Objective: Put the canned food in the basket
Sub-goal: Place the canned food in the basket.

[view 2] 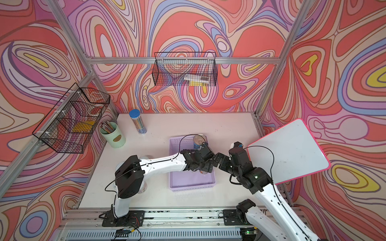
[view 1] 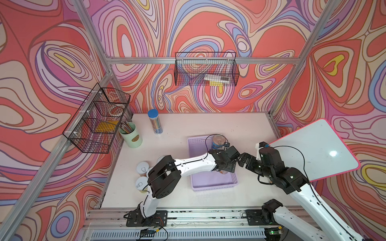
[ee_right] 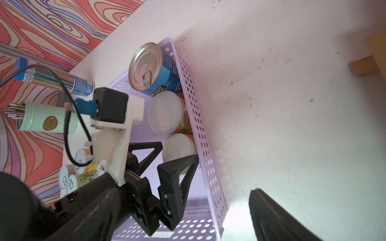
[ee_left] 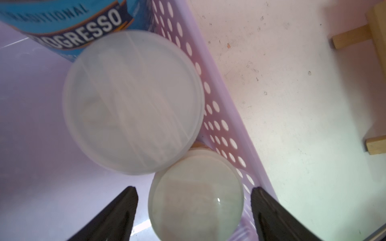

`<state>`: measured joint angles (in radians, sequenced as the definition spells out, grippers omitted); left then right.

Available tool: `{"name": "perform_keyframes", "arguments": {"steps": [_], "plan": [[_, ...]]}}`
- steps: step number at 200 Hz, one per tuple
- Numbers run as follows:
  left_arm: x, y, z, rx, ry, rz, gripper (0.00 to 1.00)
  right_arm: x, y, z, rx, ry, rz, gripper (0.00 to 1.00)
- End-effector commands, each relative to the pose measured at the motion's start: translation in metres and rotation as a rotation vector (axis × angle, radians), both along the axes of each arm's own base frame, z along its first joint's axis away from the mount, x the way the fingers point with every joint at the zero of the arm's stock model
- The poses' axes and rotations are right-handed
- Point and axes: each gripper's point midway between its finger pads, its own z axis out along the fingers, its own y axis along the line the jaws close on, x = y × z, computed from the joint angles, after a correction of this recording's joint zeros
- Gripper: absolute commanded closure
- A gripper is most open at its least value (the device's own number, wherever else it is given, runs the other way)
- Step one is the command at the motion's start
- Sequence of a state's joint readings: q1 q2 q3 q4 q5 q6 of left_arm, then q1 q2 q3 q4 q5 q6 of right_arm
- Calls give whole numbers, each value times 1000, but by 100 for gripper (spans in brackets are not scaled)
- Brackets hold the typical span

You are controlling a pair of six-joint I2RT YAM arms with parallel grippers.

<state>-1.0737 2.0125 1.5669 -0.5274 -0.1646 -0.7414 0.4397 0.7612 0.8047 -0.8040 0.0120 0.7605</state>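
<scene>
The lilac basket (view 1: 213, 187) (view 2: 192, 186) lies mid-table. Along its right wall (ee_left: 219, 116) stand a blue-labelled can (view 1: 217, 141) (ee_right: 158, 68) and two small white-topped cans (ee_left: 133, 102) (ee_right: 179, 148). My left gripper (ee_left: 193, 188) (ee_right: 174, 152) is open inside the basket. Its fingers straddle the nearer small can, with a gap on each side. My right gripper (view 1: 240, 160) hangs open and empty just right of the basket; both of its fingers (ee_right: 269, 217) show in the right wrist view. More small cans (view 1: 142, 168) (ee_right: 72, 183) stand on the table at the left, partly hidden by my left arm.
A pale green pencil cup (view 1: 131, 135) and a clear blue-capped pencil tube (view 1: 155, 123) stand at the back left. Black wire baskets (view 1: 98, 119) (view 1: 205, 70) hang on the frame. A pink-edged whiteboard (view 1: 319, 150) leans over the table's right side.
</scene>
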Motion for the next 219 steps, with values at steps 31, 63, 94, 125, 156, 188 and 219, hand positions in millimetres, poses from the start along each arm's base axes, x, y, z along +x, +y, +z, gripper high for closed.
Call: {"name": "perform_keyframes", "arguments": {"steps": [31,63,94,125,156,188,219], "plan": [[1,0,25,-46,-40,16,10,1,-7,3,-45,-18,-4,2],[-2,22,41,-63,-66,50,9,12,3,7,-40,-40,35,2],[-2,50,43,-89,-51,115,8,27,21,8,8,-59,78,2],[1,82,52,-79,-71,175,7,41,39,6,48,-55,117,2],[6,122,58,-64,-83,254,7,51,57,3,60,-55,159,2],[8,165,62,-56,-92,338,7,56,82,1,44,-59,208,2],[6,205,69,-9,-105,395,6,60,109,-2,30,-64,263,2]]}}
